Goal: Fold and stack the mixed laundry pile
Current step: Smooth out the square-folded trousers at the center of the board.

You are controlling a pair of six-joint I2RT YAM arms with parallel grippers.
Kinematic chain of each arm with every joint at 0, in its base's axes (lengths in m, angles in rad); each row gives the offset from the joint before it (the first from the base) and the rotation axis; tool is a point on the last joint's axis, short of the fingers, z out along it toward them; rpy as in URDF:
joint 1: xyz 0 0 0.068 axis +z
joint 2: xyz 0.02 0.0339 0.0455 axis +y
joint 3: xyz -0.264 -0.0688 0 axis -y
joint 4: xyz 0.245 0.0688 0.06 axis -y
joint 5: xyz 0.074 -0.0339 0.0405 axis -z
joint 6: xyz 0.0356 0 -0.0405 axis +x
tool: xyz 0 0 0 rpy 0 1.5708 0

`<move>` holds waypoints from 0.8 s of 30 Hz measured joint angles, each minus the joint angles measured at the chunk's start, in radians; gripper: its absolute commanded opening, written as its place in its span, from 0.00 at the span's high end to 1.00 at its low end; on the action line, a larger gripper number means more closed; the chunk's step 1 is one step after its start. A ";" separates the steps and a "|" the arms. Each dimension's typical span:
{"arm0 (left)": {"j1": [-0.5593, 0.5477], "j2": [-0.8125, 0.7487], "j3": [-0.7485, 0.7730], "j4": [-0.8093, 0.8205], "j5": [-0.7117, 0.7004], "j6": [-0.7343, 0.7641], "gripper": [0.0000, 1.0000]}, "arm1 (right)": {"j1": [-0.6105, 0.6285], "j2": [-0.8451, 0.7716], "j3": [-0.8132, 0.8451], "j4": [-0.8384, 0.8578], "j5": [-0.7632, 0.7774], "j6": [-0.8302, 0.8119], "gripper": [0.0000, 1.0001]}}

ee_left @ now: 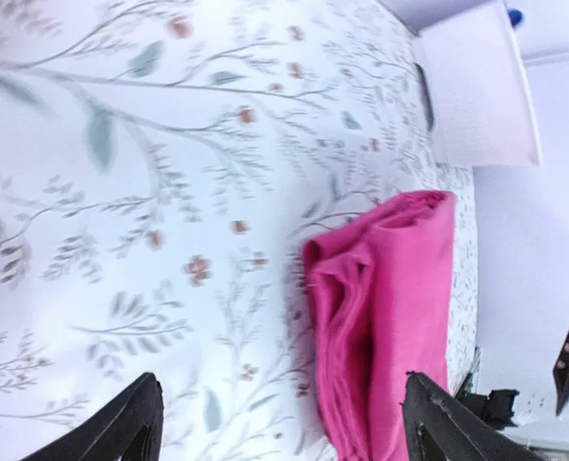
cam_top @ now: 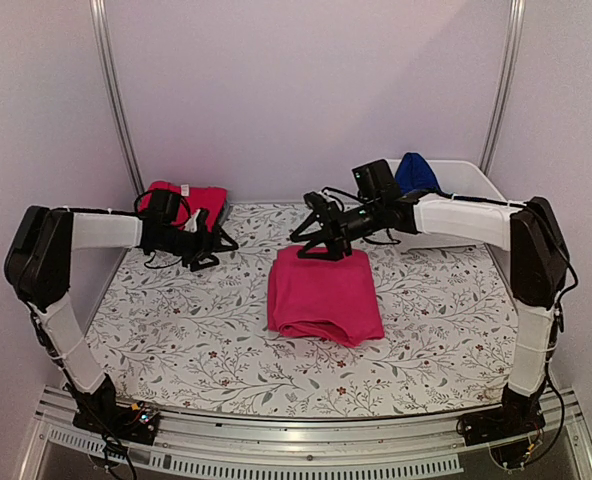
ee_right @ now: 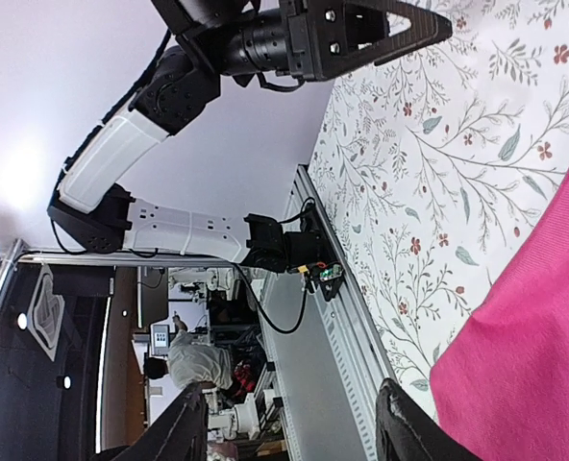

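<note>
Three garments of the mixed laundry pile show, spread over a desk draped in a white floral leaf-patterned cloth [cam_top: 176, 320] that fills the lower half of the overhead view. At the upper right of that view sits a white rectangular plastic tub [cam_top: 471, 185]. At centre lies the large magenta-pink garment [cam_top: 324, 295], already folded into a rough rectangle with several layers showing along one edge. It looks light, limp and a little grippy rather than slick, so it would sag and unfold if lifted by a single point. I would pinch through all the layers at two corners of one edge, or slide it flat. At the upper left a smaller red tee [cam_top: 211, 197] lies folded near the back wall, equally soft, and best taken at the shoulders or hem. A royal blue garment [cam_top: 414, 172] pokes up from the tub as a crumpled mound, and any raised fold would serve as a hold. The left arm's fingers [ee_left: 136, 427] stand wide apart with nothing between them, near the red tee. The right arm's fingers [ee_right: 400, 432] are also parted and empty, just over the magenta garment's far edge.
</note>
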 measured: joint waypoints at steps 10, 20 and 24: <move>-0.477 -0.036 0.247 -0.082 -0.003 0.190 0.22 | -0.197 -0.193 -0.225 -0.124 0.116 -0.178 0.55; -0.713 0.231 0.288 -0.224 -0.151 0.354 0.34 | -0.180 0.064 -0.124 -0.226 0.209 -0.358 0.57; -0.690 0.197 0.188 -0.218 -0.191 0.376 0.37 | -0.180 0.111 -0.138 -0.267 0.253 -0.422 0.56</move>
